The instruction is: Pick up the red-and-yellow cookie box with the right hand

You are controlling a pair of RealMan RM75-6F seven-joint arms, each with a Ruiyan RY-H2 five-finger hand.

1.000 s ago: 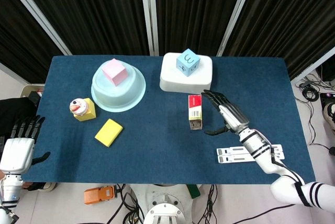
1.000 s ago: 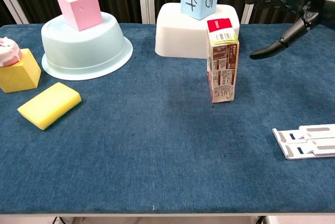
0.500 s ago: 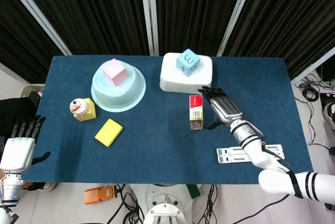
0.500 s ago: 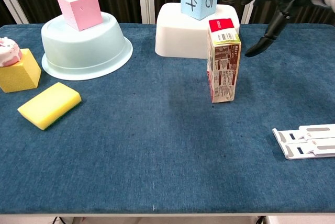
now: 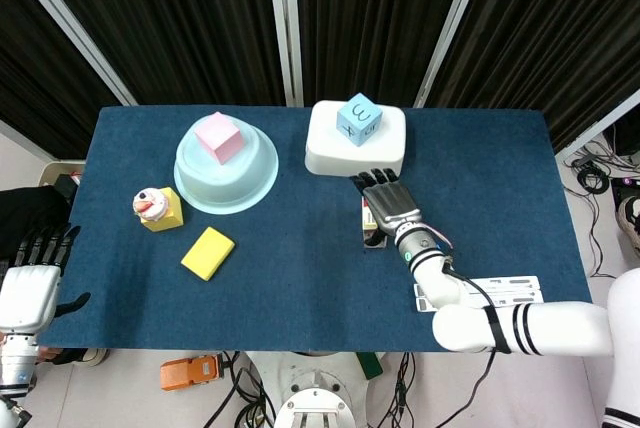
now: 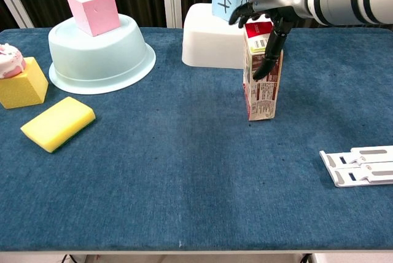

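From the head view, I am seeing my right hand (image 5: 388, 205) now over the top of the cookie box (image 5: 372, 231), where half a second ago it was just to the side; the grasp is closing in. The box is standing upright mid-desk (image 5: 290, 278), just in front of the white tub (image 5: 390, 153).

In the chest view, the fingers (image 6: 272, 51) are draping spread over the red top and down the label side, not yet clamping, I judge. The left hand (image 5: 28, 288) is hanging idle, fingers apart.
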